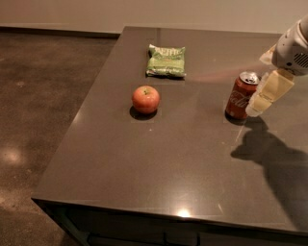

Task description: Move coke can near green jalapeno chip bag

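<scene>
Your tool point(259, 102) hangs at the 3 o'clock side of the coke can point(240, 96), beside or touching it; it is released, not clenched. The can stands upright on the counter point(168, 158), with the green jalapeno chip bag point(166, 61) well apart at its 10 o'clock.

The tool point(268, 90) hangs at the right edge of the view, low over the dark grey tabletop point(183, 158). Well apart from it, toward the view's left, a round red-orange apple point(146, 99) sits on the tabletop, stem up. Nearer the camera than the tool, a broad dark shadow point(281, 161) lies on the surface. Past the apple, farther from the tool, spreads a mottled brown floor point(43, 96). A pale wall point(144, 10) runs behind.
</scene>
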`<state>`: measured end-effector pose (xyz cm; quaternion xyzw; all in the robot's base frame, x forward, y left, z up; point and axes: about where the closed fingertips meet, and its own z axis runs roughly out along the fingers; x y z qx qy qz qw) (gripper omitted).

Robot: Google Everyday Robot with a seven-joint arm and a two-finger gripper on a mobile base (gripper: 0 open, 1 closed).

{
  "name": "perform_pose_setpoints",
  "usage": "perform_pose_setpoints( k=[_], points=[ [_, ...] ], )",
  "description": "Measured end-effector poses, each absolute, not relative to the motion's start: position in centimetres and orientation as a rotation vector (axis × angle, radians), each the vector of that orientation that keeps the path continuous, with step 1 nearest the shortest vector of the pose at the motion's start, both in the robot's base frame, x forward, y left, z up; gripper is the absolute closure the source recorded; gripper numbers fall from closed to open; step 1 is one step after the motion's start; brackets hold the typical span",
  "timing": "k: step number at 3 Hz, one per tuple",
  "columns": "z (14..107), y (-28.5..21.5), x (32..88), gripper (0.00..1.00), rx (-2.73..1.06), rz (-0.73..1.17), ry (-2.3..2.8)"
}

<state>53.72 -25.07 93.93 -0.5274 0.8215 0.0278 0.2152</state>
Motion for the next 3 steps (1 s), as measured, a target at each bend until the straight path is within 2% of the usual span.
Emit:
perform_pose_setpoints(
  k=[2,3],
  points=[
    [92.1,-26.0,56.4,0.00,-1.362,0.108,2.308],
    [91.5,-26.0,56.9,0.16,-1.341,0.133,2.311]
  ],
)
